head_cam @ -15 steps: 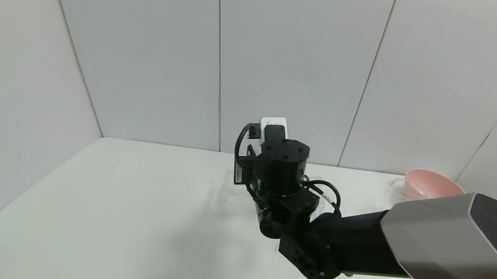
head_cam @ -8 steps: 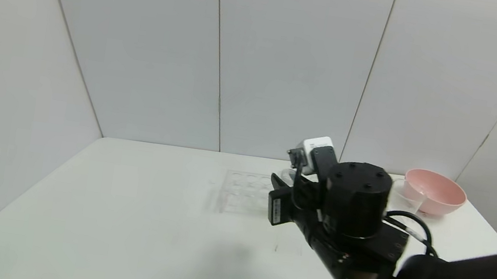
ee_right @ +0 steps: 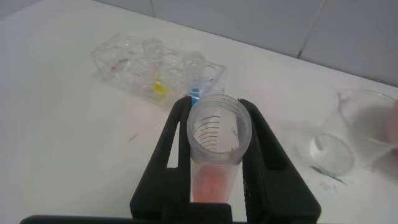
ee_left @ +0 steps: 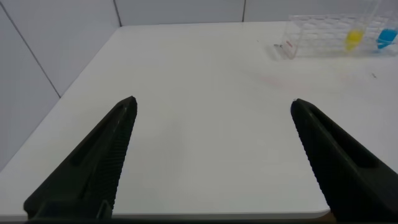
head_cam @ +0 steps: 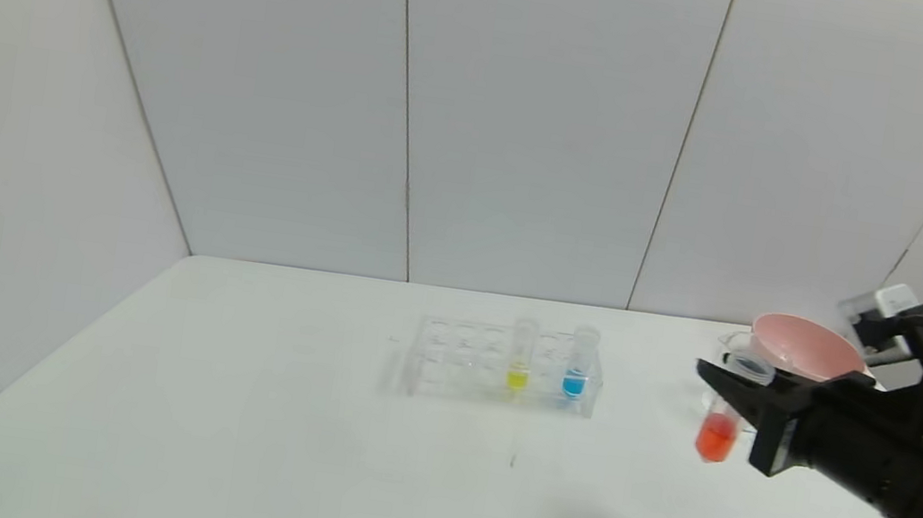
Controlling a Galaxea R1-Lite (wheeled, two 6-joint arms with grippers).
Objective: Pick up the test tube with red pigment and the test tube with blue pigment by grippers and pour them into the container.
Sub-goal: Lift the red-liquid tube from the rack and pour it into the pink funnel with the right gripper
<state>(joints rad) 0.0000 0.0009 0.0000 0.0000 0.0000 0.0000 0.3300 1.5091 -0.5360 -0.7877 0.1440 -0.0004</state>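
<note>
The robot's right gripper, a black arm end with narrow pointed jaws, pinches the small clear test tube with red pigment just below its open rim and holds it upright above the white table, near the small clear beaker-like container and just in front of the wide pink bowl. The matching clear test tube with blue pigment stands in the transparent plastic tube rack beside a clear tube of yellow liquid, well apart from the raised tube. The left gripper hovers over bare table with its jaws spread wide and nothing between them.

The likely trouble lies in the pour. The container stands close to the bowl, so a tilt begun off its centre could send red liquid onto the table or into the bowl. The smooth round tube is held by two thin jaws only, and could slip or rotate in the grip as it tips. A low swing could knock the light beaker over.
</note>
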